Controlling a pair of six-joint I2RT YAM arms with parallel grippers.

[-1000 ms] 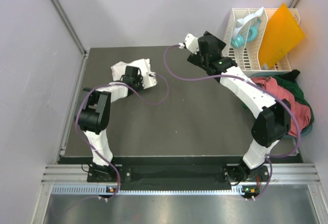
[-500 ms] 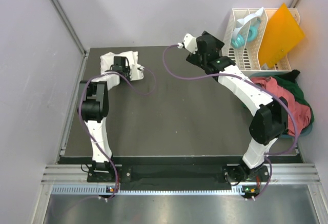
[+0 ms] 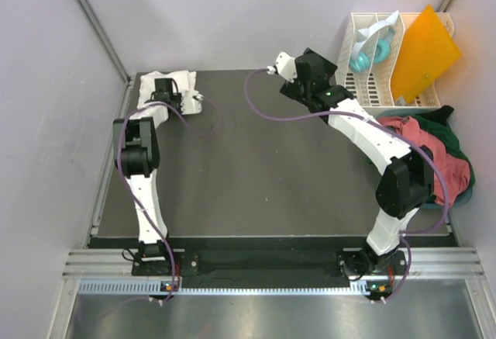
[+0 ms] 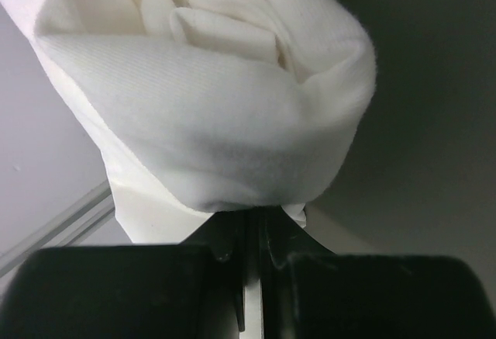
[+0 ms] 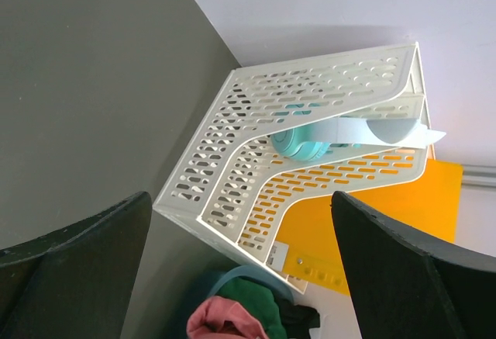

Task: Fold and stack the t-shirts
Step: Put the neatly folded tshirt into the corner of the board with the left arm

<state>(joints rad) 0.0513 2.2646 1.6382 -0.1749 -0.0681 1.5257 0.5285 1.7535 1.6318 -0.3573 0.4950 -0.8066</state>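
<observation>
Jaws of the left gripper [image 4: 249, 226] are clenched on the lower edge of the plain white t-shirt [image 4: 209, 114], whose bunched, rounded folds fill most of the left wrist view above the black fingers. From the top camera the white shirt lies in a compact folded bundle at the far left corner of the dark table [image 3: 271, 168], with the left arm stretched along the left edge to reach it. The right gripper [image 5: 240, 207] is spread wide with nothing between its fingers [image 5: 77, 238], which frame the white slatted rack [image 5: 256, 145] ahead of them. The top camera shows the right arm bent over the right side of the table, its wrist close to the far edge and just left of the rack. The rack sits at the far right corner and holds a teal, headphone-like object [image 5: 302, 143], while a stiff orange sheet [image 3: 426, 52] leans in its right-hand side. On the near side of the rack, along the table's right edge, a salmon-red t-shirt [image 3: 434, 153] and a dark green t-shirt [image 3: 451, 126] lie tangled in one unfolded pile, the green one reaching to the far and right sides of it. That pile and the white shirt are well apart, at opposite sides of the table.
</observation>
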